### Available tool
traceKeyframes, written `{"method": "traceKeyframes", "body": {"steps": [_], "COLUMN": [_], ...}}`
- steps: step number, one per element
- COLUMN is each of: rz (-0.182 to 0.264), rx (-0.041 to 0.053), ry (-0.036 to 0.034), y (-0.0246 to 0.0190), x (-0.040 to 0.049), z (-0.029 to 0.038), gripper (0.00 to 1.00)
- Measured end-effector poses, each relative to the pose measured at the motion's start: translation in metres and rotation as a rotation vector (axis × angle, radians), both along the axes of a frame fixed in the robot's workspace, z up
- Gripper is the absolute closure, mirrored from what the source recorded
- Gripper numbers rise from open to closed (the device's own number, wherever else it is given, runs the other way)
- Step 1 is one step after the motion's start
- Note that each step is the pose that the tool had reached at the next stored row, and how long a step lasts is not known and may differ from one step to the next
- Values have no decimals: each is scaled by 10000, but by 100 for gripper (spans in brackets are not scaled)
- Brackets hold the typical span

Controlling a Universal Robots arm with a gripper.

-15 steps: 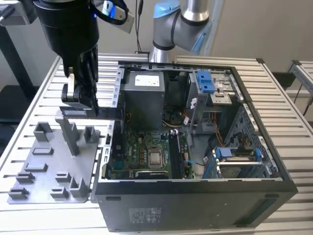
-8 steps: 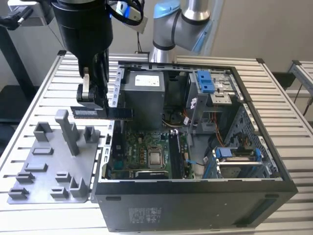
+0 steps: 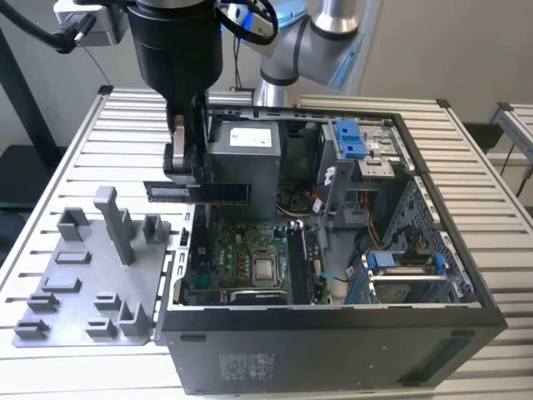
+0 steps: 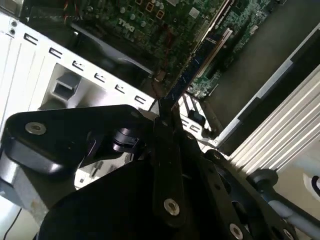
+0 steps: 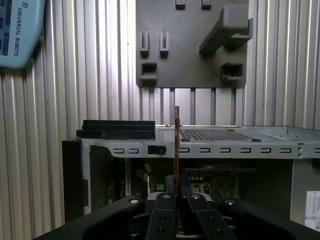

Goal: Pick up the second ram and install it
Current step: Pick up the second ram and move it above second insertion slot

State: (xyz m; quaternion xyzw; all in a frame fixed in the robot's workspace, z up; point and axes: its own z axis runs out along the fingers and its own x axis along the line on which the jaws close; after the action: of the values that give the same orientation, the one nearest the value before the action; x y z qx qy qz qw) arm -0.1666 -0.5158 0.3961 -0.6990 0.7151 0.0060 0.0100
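Observation:
My gripper (image 3: 190,185) is shut on the second ram (image 3: 200,192), a thin dark stick with a row of chips. It hangs level in the air above the edge of the open computer case (image 3: 333,333) on the exterior view's left, over the rear of the green motherboard (image 3: 241,250). In the first wrist view the ram (image 5: 177,145) shows edge-on, rising from between the two fingers (image 5: 162,207) over the case wall. In the second wrist view the ram (image 4: 186,79) runs out from the gripper (image 4: 165,114) across the motherboard (image 4: 150,15).
The grey fixture tray (image 3: 83,275) with upright posts lies on the slatted table at the exterior view's left of the case, and shows beyond the ram in the first wrist view (image 5: 190,45). Inside the case are a grey power supply (image 3: 246,158), blue drive brackets (image 3: 350,137) and cables.

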Motion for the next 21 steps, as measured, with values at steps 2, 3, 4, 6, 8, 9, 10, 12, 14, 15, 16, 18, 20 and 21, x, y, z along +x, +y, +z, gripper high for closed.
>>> {"method": "traceKeyframes", "body": {"steps": [2,3,4,6,8,9,10,12,14,15,16,18,20,21], "rz": [-1,-1,0,0,-1,0,0,0,0,0,0,-1,0,0], "rx": [0,-1,-1,0,0,0,0,0,0,-1,-1,0,0,0], "ry": [0,0,0,0,0,0,0,0,0,0,0,0,0,0], "y": [0,0,0,0,0,0,0,0,0,0,0,0,0,0], "x": [74,113,153,232,308,345,382,456,532,569,606,682,758,797], "z": [0,0,0,0,0,0,0,0,0,0,1,0,0,0], "gripper": [86,86,86,86,86,86,86,86,86,86,86,86,86,86]}}
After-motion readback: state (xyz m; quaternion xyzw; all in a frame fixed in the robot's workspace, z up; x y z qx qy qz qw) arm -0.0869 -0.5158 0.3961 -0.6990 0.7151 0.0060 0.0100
